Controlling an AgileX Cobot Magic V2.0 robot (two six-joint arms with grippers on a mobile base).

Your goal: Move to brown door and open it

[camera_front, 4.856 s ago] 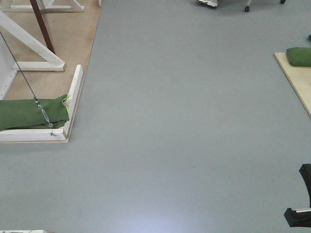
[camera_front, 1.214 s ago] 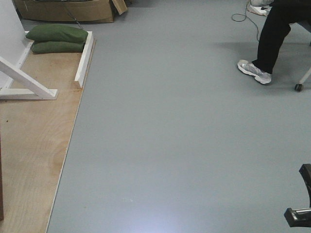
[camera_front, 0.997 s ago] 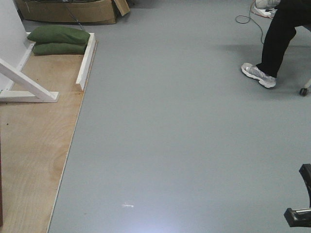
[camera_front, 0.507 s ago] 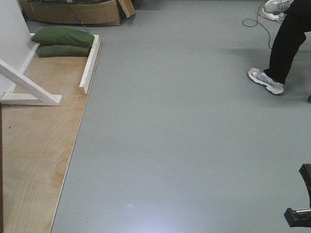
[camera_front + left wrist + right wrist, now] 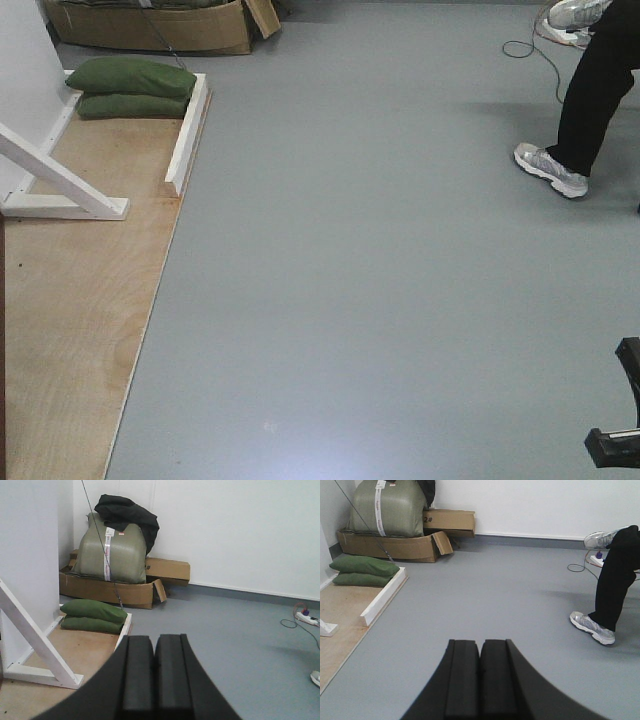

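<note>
Left of the grey floor, the plywood board [image 5: 70, 330] has crept further into the front view over the last second. The green sandbags [image 5: 130, 85] at its far end and the white brace [image 5: 60, 185] standing on it slid rightward with it. The seated person's shoe [image 5: 552, 170], well apart from the board on the other side, drifted toward the picture's edge too.

So the base looks like it's swinging left toward the board, and it's a totally different view from about five seconds back. Good sign imo, since I'd guess the door's frame stands on that board.

The brown door itself? Can't really find it. There's a thin dark reddish sliver along the board's near left side, right at the border of the front view. Might be it, can't tell.

As for the pincers, the left gripper [image 5: 154, 650] and the right gripper [image 5: 480, 652] both have their pads pressed together with nothing between them. Looks like the driving phase to me, no reaching yet.
</note>
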